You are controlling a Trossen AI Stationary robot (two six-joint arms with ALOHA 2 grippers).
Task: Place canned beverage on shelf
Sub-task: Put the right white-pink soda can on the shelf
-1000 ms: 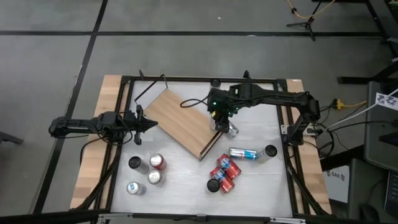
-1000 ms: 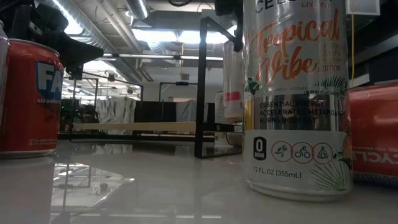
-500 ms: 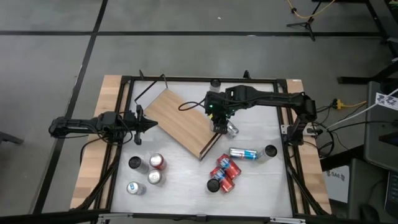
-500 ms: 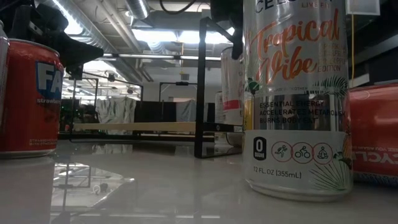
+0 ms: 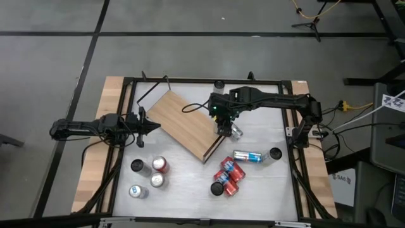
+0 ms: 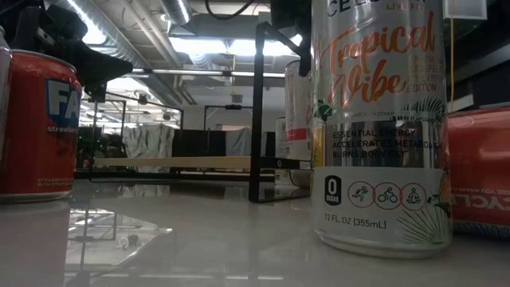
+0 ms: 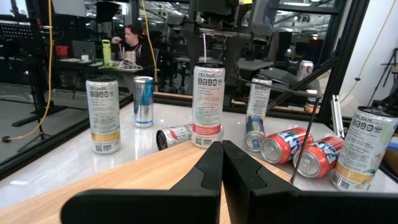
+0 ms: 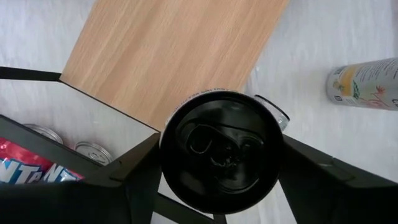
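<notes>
The shelf (image 5: 186, 123), a light-wood board on a black wire frame, lies slantwise mid-table. A slim white-and-red can with a black top (image 7: 208, 102) stands upright at the board's right edge. My right gripper (image 5: 221, 123) points down over it, its fingers either side of the can top (image 8: 221, 146). The low view shows the can (image 6: 299, 119) partly hidden behind a large can close to the camera. My left gripper (image 5: 152, 125) waits level at the shelf's left corner, fingers shut (image 7: 222, 158), touching nothing. My right gripper has the can between its two fingers, which come from above and point steeply down. One finger (image 8: 140, 165) lies against each side of the can's upper wall (image 8: 166, 149). The can is upright, its base (image 7: 208, 143) on the board near the right edge.
A silver can (image 5: 236, 132) lies on the table just right of the gripper. Farther toward the near edge are a lying can (image 5: 248, 156), a standing one (image 5: 274, 154), red cans (image 5: 226, 177) and several upright cans (image 5: 152, 172). A black frame (image 5: 126, 114) rings the table.
My right gripper has sunk a little with the can. In the low view the can now sits lower, down at the level of the shelf board, and it has stayed upright.
</notes>
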